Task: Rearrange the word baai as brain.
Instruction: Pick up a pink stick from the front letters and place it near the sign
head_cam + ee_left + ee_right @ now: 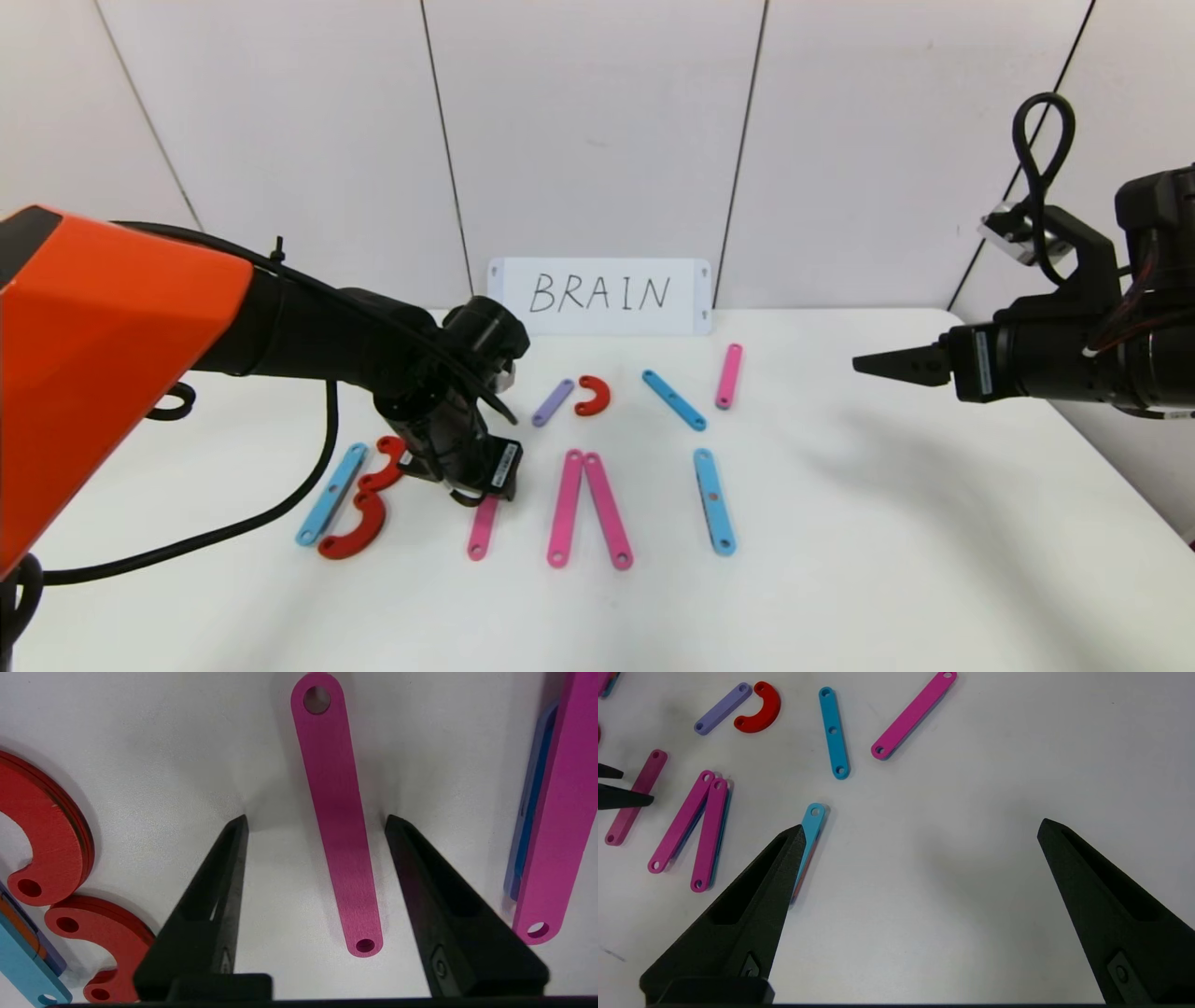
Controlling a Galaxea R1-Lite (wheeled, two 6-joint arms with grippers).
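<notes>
White table (887,523) | sign (599,296) reads "BRAIN" | left gripper (315,823) astride pink bar (336,826)

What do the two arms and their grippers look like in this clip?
The left arm has a big orange shell, then black links with loose black cables. The right arm is all black with a looped cable. The left gripper and right gripper have matte black, pointed wedge fingers with hollowed sides.

On the table lie four pink bars: one short (483,528), two long ones meeting at the top (566,509) (608,511), and one in the upper right (729,375). There are three blue bars (330,495) (674,399) (714,501), one purple bar (553,402), and three red arcs (386,464) (354,529) (593,395). One white sign (599,295) reads BRAIN.
</notes>
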